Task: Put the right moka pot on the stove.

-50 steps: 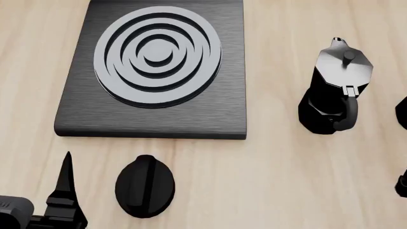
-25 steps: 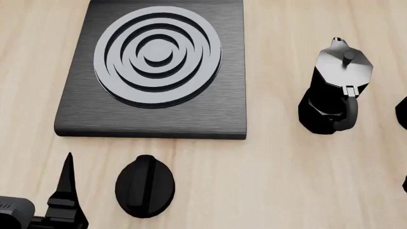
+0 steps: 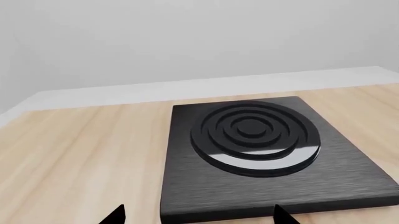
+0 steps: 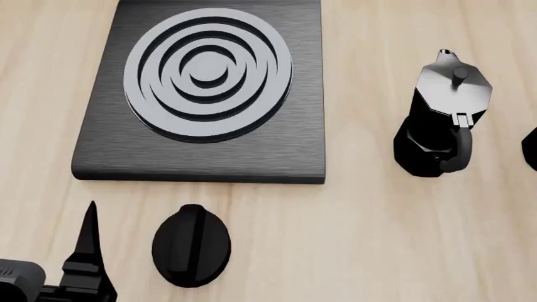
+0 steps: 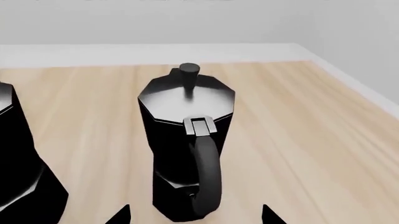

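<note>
Here, the right moka pot [image 5: 186, 144] stands upright on the worktop [image 5: 299, 140], directly ahead of the right claw [image 5: 194, 215], handle toward it. That claw is open and empty, nearer than the left. The stove [image 4: 201, 94] lies well apart.

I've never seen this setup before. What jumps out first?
The stove, a dark slab with silver rings, fills the upper left of the head view. A glossy black moka pot stands upright on the wooden table to its right. A small black oval knob lies near the stove's front edge.
</note>
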